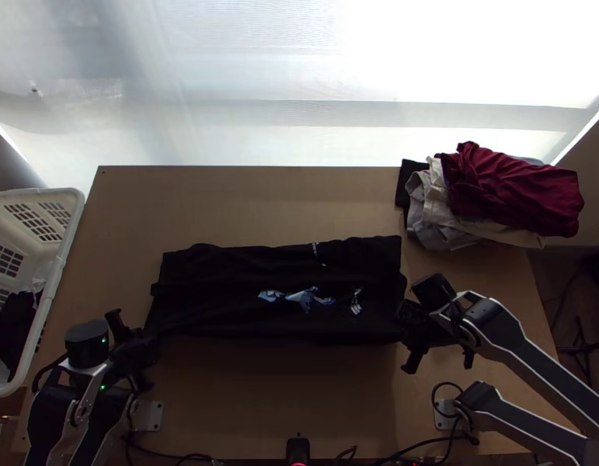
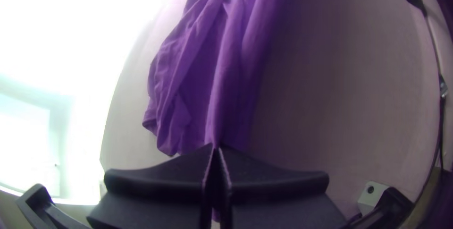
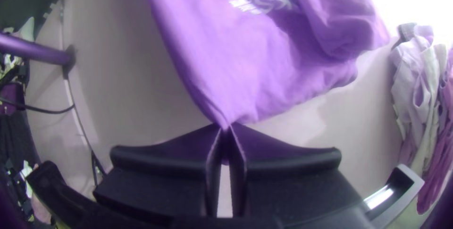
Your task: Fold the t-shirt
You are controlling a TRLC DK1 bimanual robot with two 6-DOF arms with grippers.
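At the desk (image 1: pixel 245 202), our left tool (image 1: pixel 146 342) and right tool (image 1: pixel 405 321) each clamp a corner of the black t-shirt (image 1: pixel 221 287).

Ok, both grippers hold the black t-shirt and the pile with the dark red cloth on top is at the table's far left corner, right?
The corner is wrong: the top view shows the pile, dark red cloth on top, at the table's far right. The left gripper and right gripper do hold the black t-shirt.
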